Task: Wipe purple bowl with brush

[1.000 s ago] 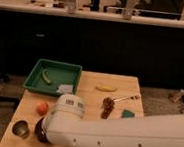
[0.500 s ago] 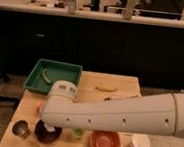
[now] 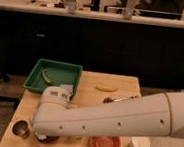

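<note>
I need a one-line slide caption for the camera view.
White arm reaches across the table to the purple bowl, its end effector hidden behind the wrist.

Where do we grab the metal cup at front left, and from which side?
Pinch the metal cup across its rim from straight above, probably: it stands upright, mouth up. The arm sits close beside it, with the gripper hidden under the wrist at the purple bowl, so a side approach from there looks tight.

The arm (image 3: 131, 113) is a thick, smooth off-white tube — a row of small dark screw holes (image 3: 118, 124) along it — ending in a boxy pale housing (image 3: 57, 97). The gripper is hidden beneath that end, front-left of the desk (image 3: 91, 85).
</note>
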Available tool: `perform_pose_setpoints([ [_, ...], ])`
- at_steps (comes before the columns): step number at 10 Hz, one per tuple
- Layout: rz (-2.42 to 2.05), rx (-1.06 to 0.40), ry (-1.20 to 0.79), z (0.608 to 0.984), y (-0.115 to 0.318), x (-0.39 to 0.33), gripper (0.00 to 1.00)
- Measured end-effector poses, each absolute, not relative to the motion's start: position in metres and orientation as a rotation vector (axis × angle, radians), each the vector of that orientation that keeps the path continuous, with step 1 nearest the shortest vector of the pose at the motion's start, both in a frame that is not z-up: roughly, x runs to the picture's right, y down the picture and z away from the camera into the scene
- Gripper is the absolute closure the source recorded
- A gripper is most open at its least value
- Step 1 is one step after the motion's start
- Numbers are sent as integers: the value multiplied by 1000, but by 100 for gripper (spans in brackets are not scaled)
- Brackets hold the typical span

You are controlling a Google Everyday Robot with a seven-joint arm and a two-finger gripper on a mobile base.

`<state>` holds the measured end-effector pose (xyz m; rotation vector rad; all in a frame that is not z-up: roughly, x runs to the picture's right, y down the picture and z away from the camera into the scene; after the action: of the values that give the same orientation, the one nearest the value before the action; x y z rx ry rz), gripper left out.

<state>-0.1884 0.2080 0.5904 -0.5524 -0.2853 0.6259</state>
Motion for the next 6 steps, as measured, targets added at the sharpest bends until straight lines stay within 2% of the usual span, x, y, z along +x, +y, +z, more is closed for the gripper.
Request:
perform_pose_setpoints([
  [3, 673, -515, -238, 591, 205, -145, 100],
  [6, 703, -475, -198, 609, 184, -113, 100],
])
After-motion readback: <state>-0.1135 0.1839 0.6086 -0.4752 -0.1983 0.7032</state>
